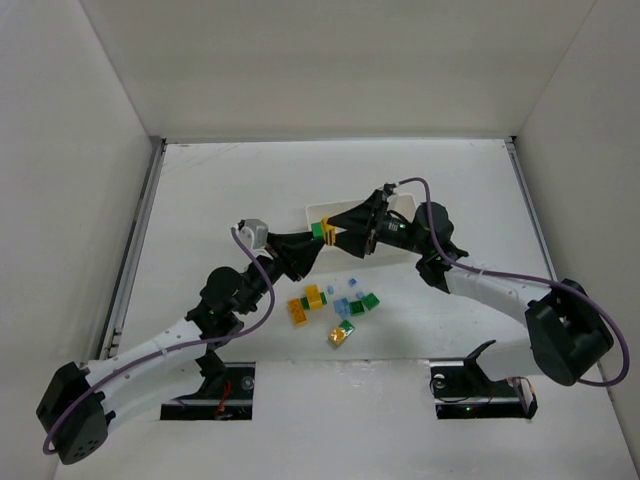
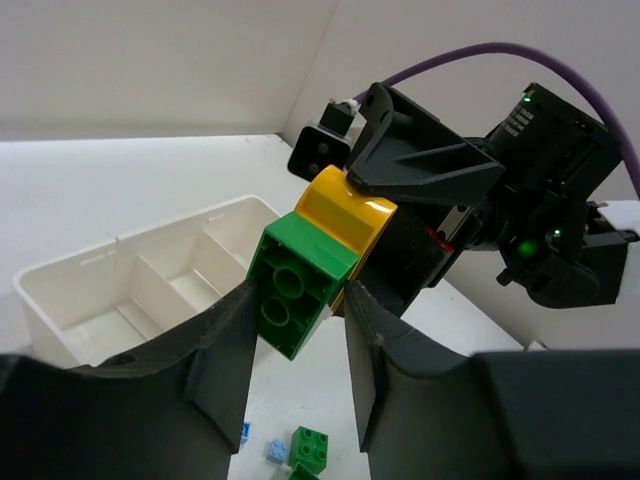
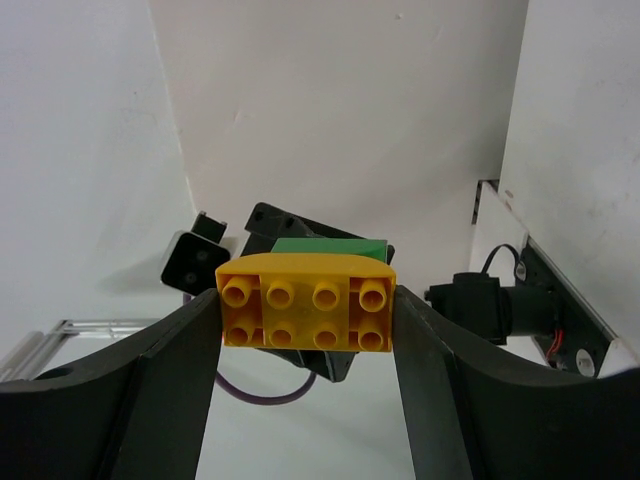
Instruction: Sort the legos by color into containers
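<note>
The two arms meet in mid-air over the middle of the surface (image 1: 200,200), each hand on one end of a joined pair of legos. The right hand (image 3: 305,310) pinches the yellow brick (image 3: 305,305) across its short ends, one finger flat against each end, studs facing its wrist camera. The green brick (image 2: 290,290) is stuck to the yellow brick's far side and points towards the left arm.

The left hand (image 2: 300,295) has its fingers (image 2: 235,340) on either side of the green brick. The left one is against the brick and the right one is just beside it. Whether they already pinch it cannot be told. In the top view the green brick (image 1: 318,229) and yellow brick (image 1: 331,238) hang off the surface, over the left part of the white tray (image 1: 318,211).

The tray lies left to right towards the far side, and the right arm covers most of it. The left wrist view shows the tray (image 2: 50,305) with thin dividers forming side-by-side compartments.

The loose legos (image 1: 342,308) lie scattered on the surface near of the tray, between the two arms: orange, yellow, green and pale blue pieces, close together.
</note>
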Available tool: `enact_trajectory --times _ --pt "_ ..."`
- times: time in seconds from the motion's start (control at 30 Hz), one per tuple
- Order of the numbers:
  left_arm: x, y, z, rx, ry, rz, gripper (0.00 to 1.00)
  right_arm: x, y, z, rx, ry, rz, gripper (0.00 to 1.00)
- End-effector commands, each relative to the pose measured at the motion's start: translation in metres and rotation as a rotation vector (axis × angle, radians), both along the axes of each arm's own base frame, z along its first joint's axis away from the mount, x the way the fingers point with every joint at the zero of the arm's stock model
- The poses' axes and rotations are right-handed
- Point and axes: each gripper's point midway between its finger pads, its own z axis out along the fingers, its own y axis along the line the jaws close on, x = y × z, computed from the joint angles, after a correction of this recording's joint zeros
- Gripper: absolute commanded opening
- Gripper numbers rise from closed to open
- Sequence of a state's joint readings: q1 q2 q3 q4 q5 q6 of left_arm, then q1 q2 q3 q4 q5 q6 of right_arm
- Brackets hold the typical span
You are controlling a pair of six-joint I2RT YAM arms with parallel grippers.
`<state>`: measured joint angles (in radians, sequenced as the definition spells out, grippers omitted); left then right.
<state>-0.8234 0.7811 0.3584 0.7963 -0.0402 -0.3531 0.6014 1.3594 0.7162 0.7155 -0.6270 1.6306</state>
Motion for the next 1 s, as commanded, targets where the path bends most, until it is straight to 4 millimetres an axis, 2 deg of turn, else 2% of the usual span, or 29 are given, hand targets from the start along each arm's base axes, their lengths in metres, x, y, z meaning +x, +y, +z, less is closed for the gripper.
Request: enact_trajectory --times 0.0,0.2,0.47,0.7,0.97 --pt "-0.01 -0.004 0.045 -0.064 -0.104 -0.047 0.29 -0.015 -0.001 0.01 0.05 -0.043 0.071 0.46" --pt "-0.026 -0.011 0.049 -0.064 -0.109 -0.114 0.16 -0.016 -0.003 0.008 0.047 -0.041 0.083 0.45" --pt "-0.051 -0.005 0.063 -0.087 -0.136 -0.16 0.12 -0.011 -0.01 0.016 0.072 -0.068 0.062 0.45" --pt "-0.046 0.006 0.043 -0.057 -0.102 -0.113 0.12 -0.003 -0.021 0.012 0.069 -0.069 0.033 0.45" --pt "-0.042 0.012 0.04 -0.052 -0.102 -0.084 0.11 0.003 -0.033 0.012 0.064 -0.083 0.015 0.45"
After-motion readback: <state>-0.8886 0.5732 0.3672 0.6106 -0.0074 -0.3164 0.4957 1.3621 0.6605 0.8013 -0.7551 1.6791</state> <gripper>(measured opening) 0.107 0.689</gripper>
